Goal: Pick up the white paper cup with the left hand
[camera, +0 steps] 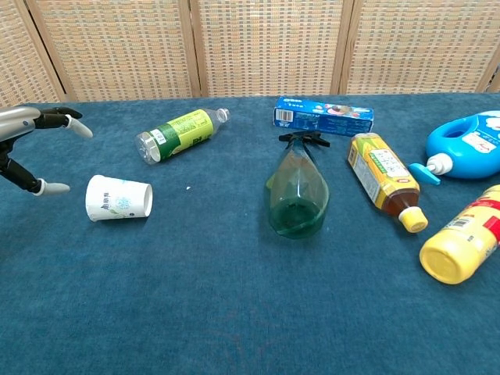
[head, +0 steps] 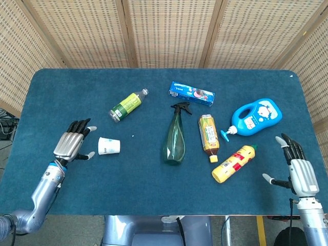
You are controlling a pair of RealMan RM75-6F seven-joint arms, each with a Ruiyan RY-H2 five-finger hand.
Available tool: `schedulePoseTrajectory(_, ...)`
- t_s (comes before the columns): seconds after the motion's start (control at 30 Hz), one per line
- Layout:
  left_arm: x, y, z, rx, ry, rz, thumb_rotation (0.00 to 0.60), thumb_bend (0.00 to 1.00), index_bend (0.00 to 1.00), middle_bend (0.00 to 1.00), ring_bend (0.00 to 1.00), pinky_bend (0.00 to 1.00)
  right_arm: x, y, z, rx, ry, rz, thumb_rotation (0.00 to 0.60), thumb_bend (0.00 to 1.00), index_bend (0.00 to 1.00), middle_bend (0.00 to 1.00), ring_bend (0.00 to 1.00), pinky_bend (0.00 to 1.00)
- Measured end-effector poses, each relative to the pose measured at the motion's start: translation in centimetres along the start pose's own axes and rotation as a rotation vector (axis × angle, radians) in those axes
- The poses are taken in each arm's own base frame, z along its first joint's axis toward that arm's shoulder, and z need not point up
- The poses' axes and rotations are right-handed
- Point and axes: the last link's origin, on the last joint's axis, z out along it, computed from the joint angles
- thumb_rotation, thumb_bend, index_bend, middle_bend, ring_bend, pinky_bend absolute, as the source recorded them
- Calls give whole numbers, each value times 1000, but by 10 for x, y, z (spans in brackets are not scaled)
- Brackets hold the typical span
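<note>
The white paper cup (head: 108, 146) (camera: 118, 198) lies on its side on the blue table cloth at the left. My left hand (head: 70, 144) (camera: 31, 148) hovers just left of the cup, fingers spread, a small gap between it and the cup, holding nothing. In the chest view its fingers and part of its silver back show at the left edge. My right hand (head: 298, 169) stays near the table's front right corner, fingers apart and empty.
A green-labelled bottle (head: 126, 105) lies behind the cup. A green spray bottle (head: 175, 136), a tea bottle (head: 208, 136), a yellow bottle (head: 233, 163), a blue detergent jug (head: 255, 117) and a blue box (head: 191, 93) lie across the middle and right.
</note>
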Motion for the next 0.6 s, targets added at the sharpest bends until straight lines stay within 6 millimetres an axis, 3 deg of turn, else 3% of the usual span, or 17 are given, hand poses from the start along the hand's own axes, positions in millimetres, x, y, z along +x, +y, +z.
schedulePoseTrajectory(0.33,11,27,18,36,-127,135,546,250,154,0,0,0,4,1,1,2,11,24,600,104,83,0,0,0)
schedulePoseTrajectory(0.6,3,68,36,1,-190,195,546,251,152,0,0,0,6,1,1,4,15,43,600,104,83,0,0,0)
